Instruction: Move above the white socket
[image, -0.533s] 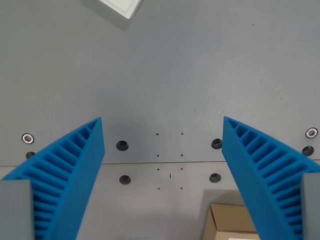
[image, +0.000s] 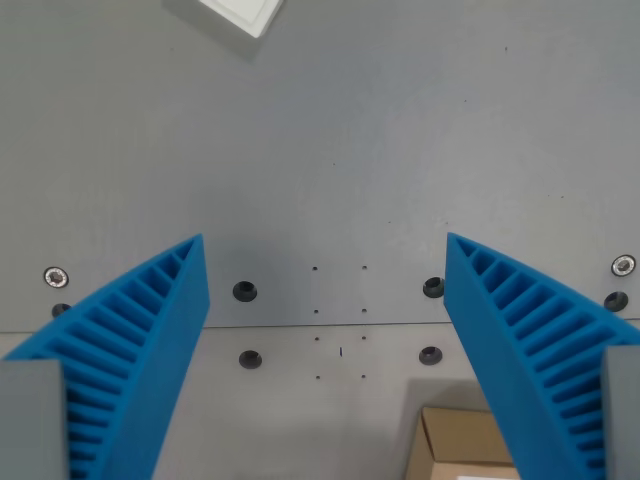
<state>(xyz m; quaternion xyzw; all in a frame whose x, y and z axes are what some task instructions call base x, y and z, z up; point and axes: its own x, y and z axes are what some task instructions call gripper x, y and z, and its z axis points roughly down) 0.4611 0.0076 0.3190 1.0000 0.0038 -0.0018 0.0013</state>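
nothing has shifted since half a second ago. the blue ribbed gripper (image: 325, 262) hangs with jaws wide apart and empty; the white plastic socket (image: 243, 14) sits far off at the top edge, approach not begun.

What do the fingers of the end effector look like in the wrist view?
The end effector has two bright blue fingers, one at each side of the picture. Each is wedge-shaped, tapers to a thin tip, and shows a row of open ribs along its side, like a ladder. At the bottom corners, each finger joins a plain grey block. No cables or markings are visible.
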